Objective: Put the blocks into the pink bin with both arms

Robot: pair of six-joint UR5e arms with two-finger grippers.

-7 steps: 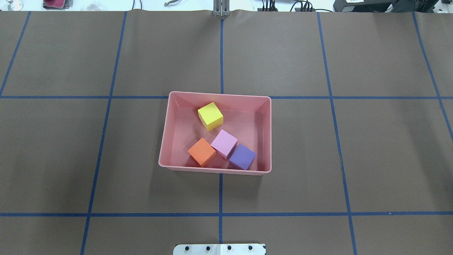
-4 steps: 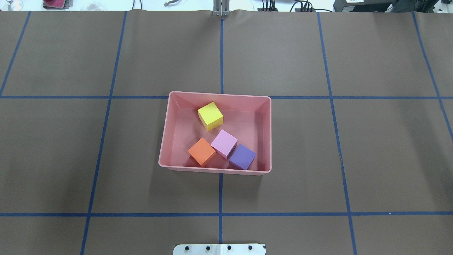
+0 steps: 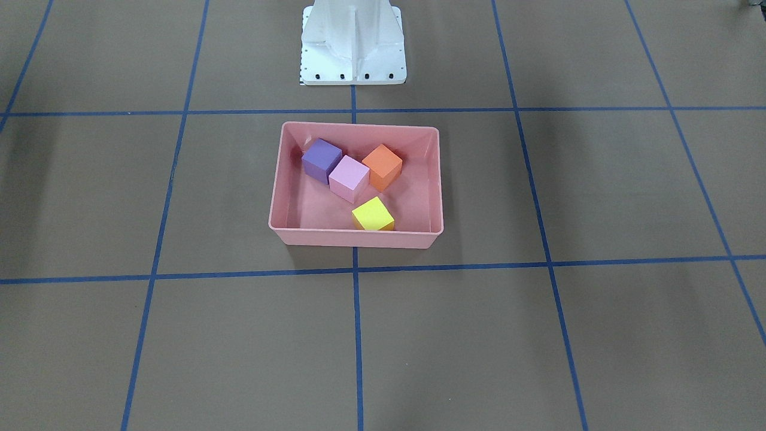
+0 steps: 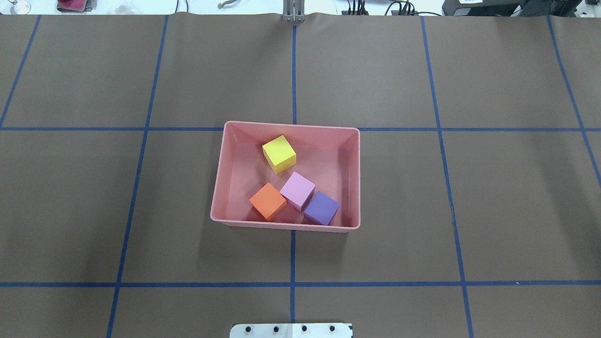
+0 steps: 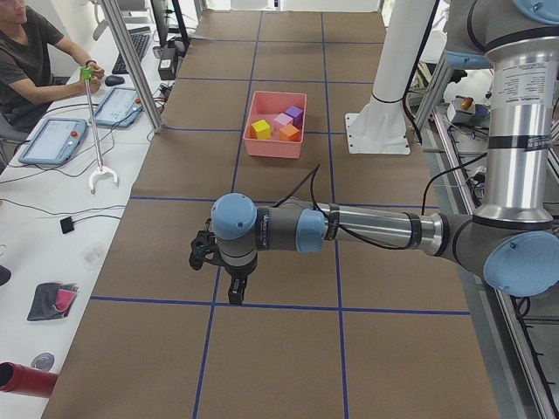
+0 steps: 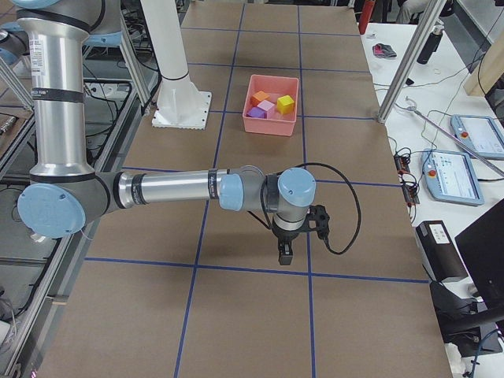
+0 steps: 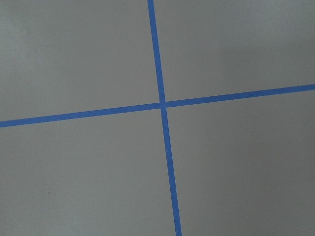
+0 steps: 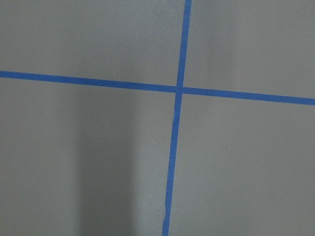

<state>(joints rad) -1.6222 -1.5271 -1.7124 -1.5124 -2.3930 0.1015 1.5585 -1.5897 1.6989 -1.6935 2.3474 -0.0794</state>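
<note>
Brown paper-covered table (image 4: 422, 188) with blue tape grid (image 4: 293, 70), white side bench (image 5: 35, 227) with tablets (image 5: 54, 140) and a seated operator (image 5: 26, 61) alongside. Left arm (image 5: 367, 229) and right arm (image 6: 165, 189) reach low over opposite table ends, well apart from the pink bin (image 4: 220, 188); left gripper (image 5: 236, 292) and right gripper (image 6: 283, 250) point down, finger state can't be told. Bin sits mid-table holding all four blocks: yellow block (image 4: 279, 154) alone near the far wall, light pink block (image 4: 297, 189) touching purple block (image 4: 321, 207), orange block (image 4: 267, 201) just beside.
</note>
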